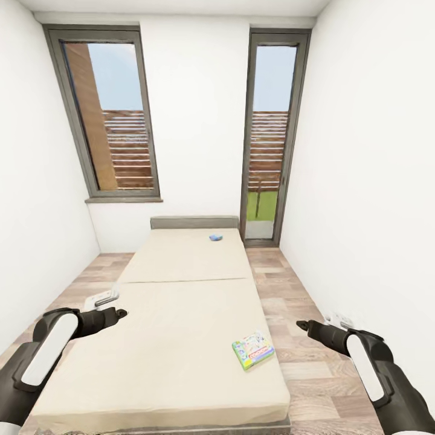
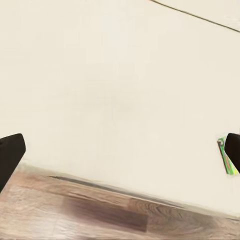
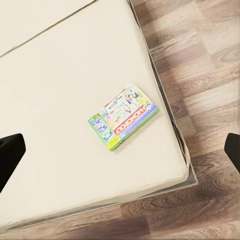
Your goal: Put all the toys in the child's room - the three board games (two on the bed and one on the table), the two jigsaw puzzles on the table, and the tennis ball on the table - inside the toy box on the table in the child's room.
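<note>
The green-white Monopoly board game box [image 1: 252, 350], red banner readable, lies near the low cream bed's [image 1: 181, 338] foot corner; a small blue box [image 1: 215, 237] sits by the headboard. Both black grippers [image 1: 122, 313] [image 1: 301, 325] hover spread wide, empty.

A green-edged Monopoly box [image 3: 123, 117] lies flat on the cream bed [image 3: 55, 90] near its corner, wood-plank floor [image 3: 200, 55] beside, between the right gripper's [image 3: 120, 150] spread dark fingertips [image 3: 9, 157].
</note>
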Tool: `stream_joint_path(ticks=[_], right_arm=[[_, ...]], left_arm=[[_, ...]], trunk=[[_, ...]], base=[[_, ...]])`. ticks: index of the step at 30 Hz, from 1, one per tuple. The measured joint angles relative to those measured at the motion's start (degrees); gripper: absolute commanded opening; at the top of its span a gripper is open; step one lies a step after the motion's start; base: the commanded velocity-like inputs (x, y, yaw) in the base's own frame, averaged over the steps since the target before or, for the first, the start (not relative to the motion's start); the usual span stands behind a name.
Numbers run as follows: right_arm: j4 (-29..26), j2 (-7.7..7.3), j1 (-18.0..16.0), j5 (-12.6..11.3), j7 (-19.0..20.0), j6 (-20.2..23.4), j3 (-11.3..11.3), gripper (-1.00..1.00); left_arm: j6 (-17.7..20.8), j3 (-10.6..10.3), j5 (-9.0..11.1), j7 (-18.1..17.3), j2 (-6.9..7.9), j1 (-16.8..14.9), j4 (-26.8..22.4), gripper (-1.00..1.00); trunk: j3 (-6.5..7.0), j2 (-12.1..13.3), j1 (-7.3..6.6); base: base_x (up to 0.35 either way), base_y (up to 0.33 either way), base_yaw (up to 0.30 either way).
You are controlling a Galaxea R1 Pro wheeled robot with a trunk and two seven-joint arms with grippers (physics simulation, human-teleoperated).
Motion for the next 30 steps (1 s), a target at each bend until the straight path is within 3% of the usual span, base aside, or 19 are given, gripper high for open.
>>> stream_joint_path(ticks=[1,6,11,19,22,23,25,30], right_arm=[[0.0,0.00,0.0,0.0,0.0,0.0,0.1,1.00],[-0.4,-0.05,0.0,0.1,0.0,-0.1,0.3,1.00],[-0.4,0.11,0.0,0.1,-0.2,-0.3,0.6,1.00],[-0.5,0.25,0.0,0.2,0.0,-0.5,1.1,1.00],[-0.5,0.20,0.1,-0.1,0.2,-0.3,1.0,1.00],[-0.8,0.18,0.2,-0.4,0.3,-0.1,0.9,1.00],[-0.9,0.18,0.2,-0.4,0.4,-0.1,0.9,1.00],[-1.1,0.20,0.3,-0.5,0.4,-0.4,1.1,1.00]], left_arm=[[-0.2,-0.1,-0.1,2.8,-0.47,0.0,0.0,1.00],[-0.6,-0.4,-0.1,6.6,-1.13,0.0,-0.1,1.00],[-0.7,-1.8,-0.2,7.1,-2.56,0.0,-0.3,1.00],[-0.8,-2.3,-0.1,7.0,-2.99,0.0,-0.2,1.00],[-0.8,-2.3,0.2,5.6,-2.95,0.0,0.0,1.00],[-0.7,-2.3,0.0,1.0,-2.92,0.0,0.1,1.00],[-0.7,-2.4,-0.2,-1.4,-2.88,0.0,0.1,1.00],[-0.6,-2.5,-0.3,-3.8,-2.76,0.0,0.2,1.00]], trunk=[[-0.06,0.0,0.00],[-0.20,0.0,0.00],[-0.22,0.0,0.00],[-0.23,0.0,0.00],[-0.23,0.0,0.00],[-0.23,0.0,-0.01],[-0.23,0.0,-0.01],[-0.23,0.0,-0.01]], base=[[0.000,0.000,0.000],[0.000,0.000,0.000],[0.000,0.000,0.000],[0.000,0.000,0.000],[0.024,0.000,0.000],[0.061,0.000,0.000],[0.067,0.000,0.000],[0.071,0.000,0.000]])
